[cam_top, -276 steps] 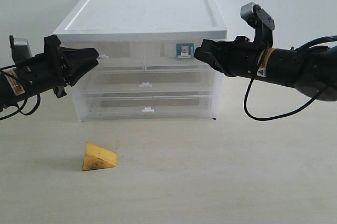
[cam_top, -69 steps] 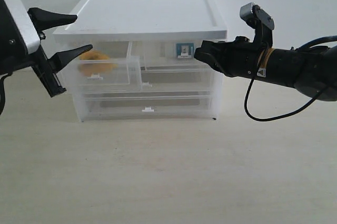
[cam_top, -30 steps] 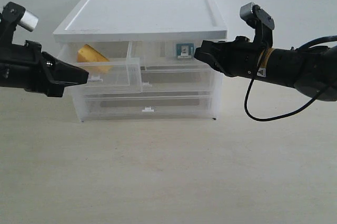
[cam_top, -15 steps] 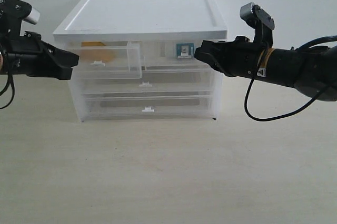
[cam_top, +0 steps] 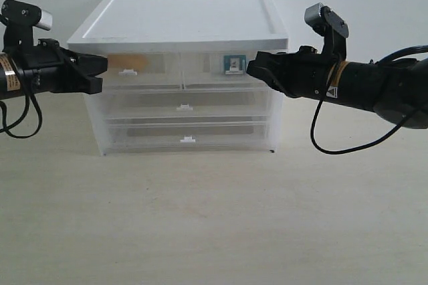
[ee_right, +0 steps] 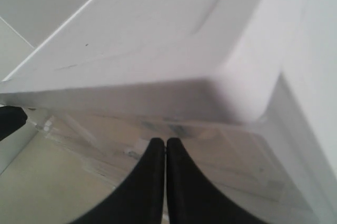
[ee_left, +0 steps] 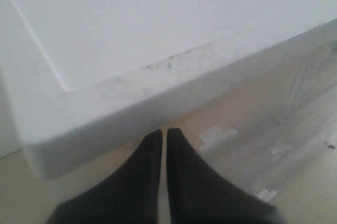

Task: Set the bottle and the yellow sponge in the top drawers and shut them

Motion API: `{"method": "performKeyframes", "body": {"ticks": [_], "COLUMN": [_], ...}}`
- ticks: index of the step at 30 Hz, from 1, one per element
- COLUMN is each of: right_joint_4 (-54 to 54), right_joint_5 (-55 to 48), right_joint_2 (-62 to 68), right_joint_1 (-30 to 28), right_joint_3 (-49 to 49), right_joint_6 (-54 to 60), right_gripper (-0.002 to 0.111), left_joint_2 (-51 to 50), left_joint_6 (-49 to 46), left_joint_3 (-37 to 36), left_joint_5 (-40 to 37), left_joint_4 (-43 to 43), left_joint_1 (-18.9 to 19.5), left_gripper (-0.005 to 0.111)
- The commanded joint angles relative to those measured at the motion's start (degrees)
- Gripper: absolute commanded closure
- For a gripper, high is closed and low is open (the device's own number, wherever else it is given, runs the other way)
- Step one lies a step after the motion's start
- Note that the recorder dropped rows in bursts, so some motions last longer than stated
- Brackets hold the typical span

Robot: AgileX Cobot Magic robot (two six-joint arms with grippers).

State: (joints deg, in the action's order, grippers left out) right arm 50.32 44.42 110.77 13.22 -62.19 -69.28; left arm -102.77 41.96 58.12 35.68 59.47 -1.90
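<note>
Your white-topped chest now shows a flush front: the top-left drawer, which stood pulled out half a second ago, is pushed home, level with the top-right drawer. Both look shut, so the task seems all but finished.

Your left gripper sits at the chest's left front corner and your right gripper at its right; both have their jaws pressed together and hold nothing.

The yellow sponge is an orange band inside the left drawer, its long axis apparently along the front. Only a teal square shows at the right drawer, so you cannot tell the axis of any bottle there.
</note>
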Motion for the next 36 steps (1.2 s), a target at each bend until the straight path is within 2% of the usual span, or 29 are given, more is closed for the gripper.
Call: {"method": "performKeyframes", "body": {"ticks": [1,7,12,15,18,22,24,32,36], "right_joint_4": [-0.47,-0.47,-0.47,-0.47,-0.47,-0.47,-0.33,-0.21,-0.21], "right_joint_5": [-0.12,-0.12,-0.12,-0.12,-0.12,-0.12,-0.12,-0.12,-0.12], "right_joint_2": [-0.1,-0.1,-0.1,-0.1,-0.1,-0.1,-0.1,-0.1,-0.1], "right_joint_1": [0.01,0.01,0.01,0.01,0.01,0.01,0.01,0.01,0.01], "right_joint_3": [-0.28,-0.28,-0.28,-0.28,-0.28,-0.28,-0.28,-0.28,-0.28], "right_joint_6": [0.56,0.56,0.56,0.85,0.85,0.85,0.73,0.73,0.73], "right_gripper": [0.108,0.108,0.108,0.108,0.108,0.108,0.108,0.108,0.108], "left_joint_2": [0.04,0.04,0.04,0.04,0.04,0.04,0.04,-1.62,-5.64], "left_joint_6": [-4.36,-3.82,-1.09,3.14,9.24,22.07,24.18,13.05,11.93], "left_joint_3": [0.31,0.2,0.2,0.2,0.2,0.93,1.44,2.15,3.92], "left_joint_5": [-1.25,1.86,2.91,4.05,3.53,3.26,3.37,0.14,0.02], "left_joint_4": [-7.63,-9.17,-4.73,1.25,12.24,26.85,31.35,17.95,11.3], "left_joint_1": [0.0,0.0,-0.86,-1.64,-2.19,-2.19,-2.19,-2.19,-2.19], "left_gripper": [0.103,0.103,0.103,0.103,0.103,0.103,0.103,0.103,0.103]}}
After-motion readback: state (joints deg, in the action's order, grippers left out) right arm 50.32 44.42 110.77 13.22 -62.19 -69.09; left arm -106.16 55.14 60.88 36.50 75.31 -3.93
